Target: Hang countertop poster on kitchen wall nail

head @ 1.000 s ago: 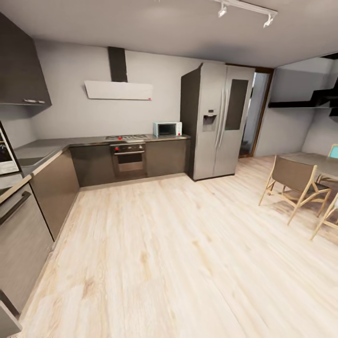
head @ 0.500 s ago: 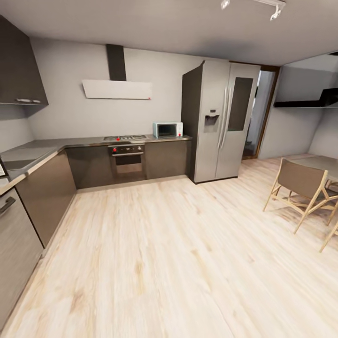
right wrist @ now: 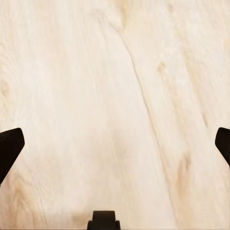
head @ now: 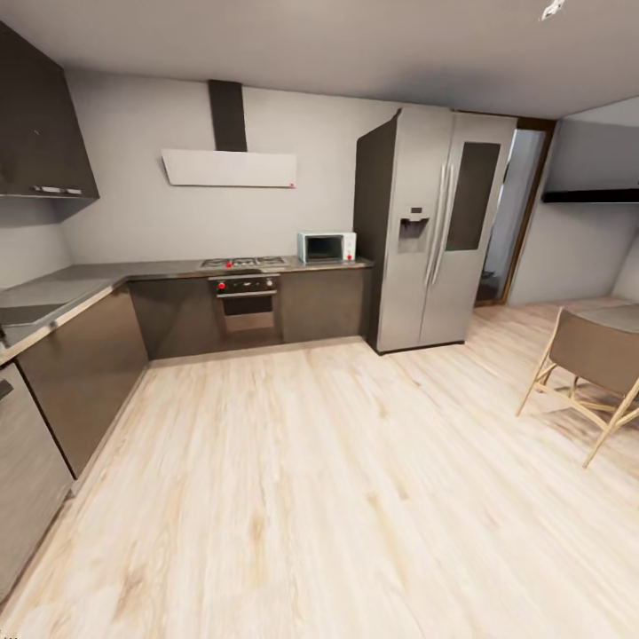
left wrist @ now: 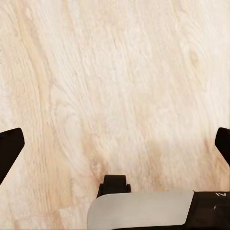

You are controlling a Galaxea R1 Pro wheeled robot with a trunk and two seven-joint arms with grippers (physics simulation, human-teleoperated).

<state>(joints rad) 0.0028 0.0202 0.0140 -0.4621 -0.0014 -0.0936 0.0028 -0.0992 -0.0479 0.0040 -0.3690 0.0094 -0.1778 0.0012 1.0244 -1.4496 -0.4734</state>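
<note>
Pale wood floor point(head: 337, 497) runs to the grey bench point(head: 62, 291), which carries a microwave point(head: 326, 247) beside the fridge point(head: 435, 226). Left end effector point(left wrist: 115, 143) and right end effector point(right wrist: 115, 143) hang spread, holding nothing.

Even, diffuse lighting; soft simulator render with wide-angle distortion.
The head view is showing straight lines bowing toward the edges and fine detail blurring slightly. A ceiling spotlight point(head: 552, 9) is glowing at the upper edge. The wood floor point(head: 337, 497) is reading bright, with faint shadows lying under the chair point(head: 596, 377).
</note>
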